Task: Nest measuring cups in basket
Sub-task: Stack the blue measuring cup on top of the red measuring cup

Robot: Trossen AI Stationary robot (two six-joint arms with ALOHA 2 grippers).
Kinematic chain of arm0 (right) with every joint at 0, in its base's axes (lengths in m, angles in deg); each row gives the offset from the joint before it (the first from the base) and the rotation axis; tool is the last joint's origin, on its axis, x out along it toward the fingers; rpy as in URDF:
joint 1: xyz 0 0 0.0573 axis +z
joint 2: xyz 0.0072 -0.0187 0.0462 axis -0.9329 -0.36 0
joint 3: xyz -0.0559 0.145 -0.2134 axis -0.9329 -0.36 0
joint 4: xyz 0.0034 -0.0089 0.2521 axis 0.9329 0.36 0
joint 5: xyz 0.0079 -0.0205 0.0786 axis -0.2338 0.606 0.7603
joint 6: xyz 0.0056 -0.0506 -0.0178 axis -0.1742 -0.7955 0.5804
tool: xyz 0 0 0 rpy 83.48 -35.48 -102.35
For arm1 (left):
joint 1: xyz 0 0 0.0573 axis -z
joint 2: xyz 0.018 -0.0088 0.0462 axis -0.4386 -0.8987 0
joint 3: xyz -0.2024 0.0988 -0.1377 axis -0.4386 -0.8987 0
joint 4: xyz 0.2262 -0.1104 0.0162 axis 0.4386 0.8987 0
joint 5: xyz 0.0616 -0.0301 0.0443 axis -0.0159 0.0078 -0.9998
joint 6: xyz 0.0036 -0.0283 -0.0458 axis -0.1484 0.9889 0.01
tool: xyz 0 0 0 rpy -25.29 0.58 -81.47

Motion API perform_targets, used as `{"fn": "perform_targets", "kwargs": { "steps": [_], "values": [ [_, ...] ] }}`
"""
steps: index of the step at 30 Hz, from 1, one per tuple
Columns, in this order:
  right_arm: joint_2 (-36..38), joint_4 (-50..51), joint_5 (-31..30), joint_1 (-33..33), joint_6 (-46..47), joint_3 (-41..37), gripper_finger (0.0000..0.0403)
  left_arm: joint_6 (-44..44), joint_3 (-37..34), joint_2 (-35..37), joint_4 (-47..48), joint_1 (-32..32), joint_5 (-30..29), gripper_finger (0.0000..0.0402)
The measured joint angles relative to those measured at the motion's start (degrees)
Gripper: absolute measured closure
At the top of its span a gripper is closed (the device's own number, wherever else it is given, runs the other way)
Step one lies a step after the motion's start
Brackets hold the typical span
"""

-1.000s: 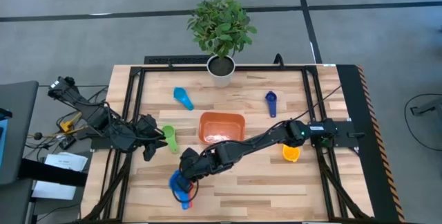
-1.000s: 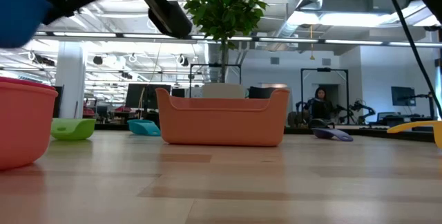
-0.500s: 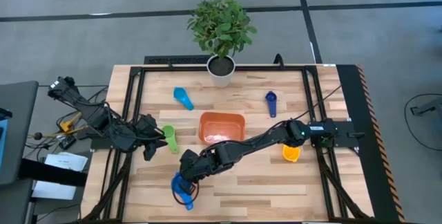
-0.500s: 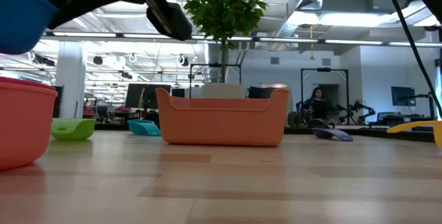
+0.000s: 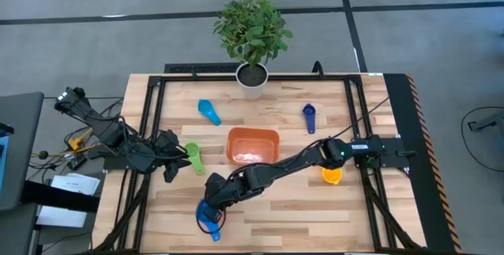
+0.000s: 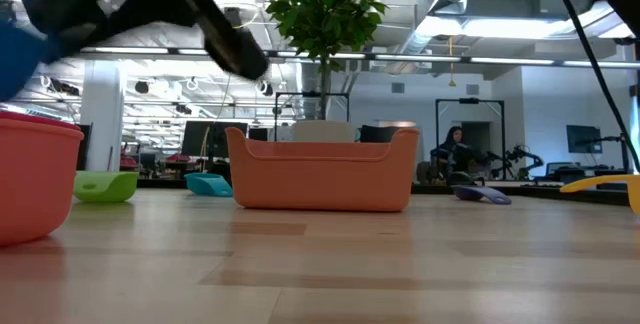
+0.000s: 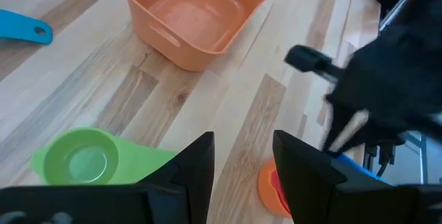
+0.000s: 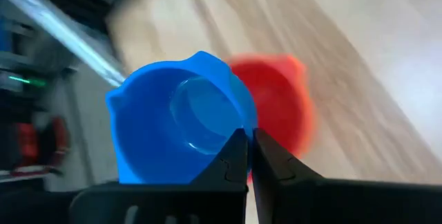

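Observation:
My right gripper point(image 5: 213, 206) reaches to the near left of the table and is shut on the blue cup point(image 8: 176, 124). It holds the cup over the red cup point(image 8: 276, 110), which stands on the table point(image 6: 30, 174). My left gripper point(image 5: 169, 165) is open and empty beside the green cup point(image 5: 192, 157), which rests on the wood. The orange basket point(image 5: 253, 145) stands mid-table and looks empty. The light blue cup point(image 5: 209, 112), the navy cup point(image 5: 309, 116) and a yellow-orange cup point(image 5: 331, 175) lie apart on the table. My right gripper pinches the blue cup's rim wall point(image 8: 238, 124), with one finger inside the cup and one outside. The cup is lifted clear of the table, above the red cup's rim point(image 6: 12, 49), its opening turned toward the wrist.
A white plant pot point(image 5: 252, 79) with a leafy plant stands at the far edge. Black frame rails point(image 5: 150, 121) run along the table's left and right sides. Bare wood lies between the basket and the near edge. A person point(image 6: 455, 149) sits far off in the room.
My right gripper has gone a little toward the table's near edge and down, carrying the blue cup closer over the red cup. The red cup has stayed where it was.

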Motion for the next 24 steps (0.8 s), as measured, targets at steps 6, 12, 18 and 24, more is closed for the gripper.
{"fn": "perform_targets", "kwargs": {
  "steps": [6,12,18,24],
  "values": [
    [-1.1,-3.3,1.0,0.1,1.3,0.2,0.0384,0.5,0.0,0.0,0.0,0.0,-0.1,0.0265],
    [-1.0,-1.8,0.9,0.0,1.2,0.2,0.0381,1.0,0.0,0.0,0.0,0.0,-0.2,0.0265],
    [-1.0,-1.1,3.0,-0.1,1.2,0.2,0.0380,1.2,0.0,0.0,0.0,0.0,-0.4,0.0265],
    [-1.0,-1.1,4.2,-0.1,1.5,0.2,0.0365,1.5,0.0,0.0,0.0,0.0,-0.8,0.0265]
  ]
}}
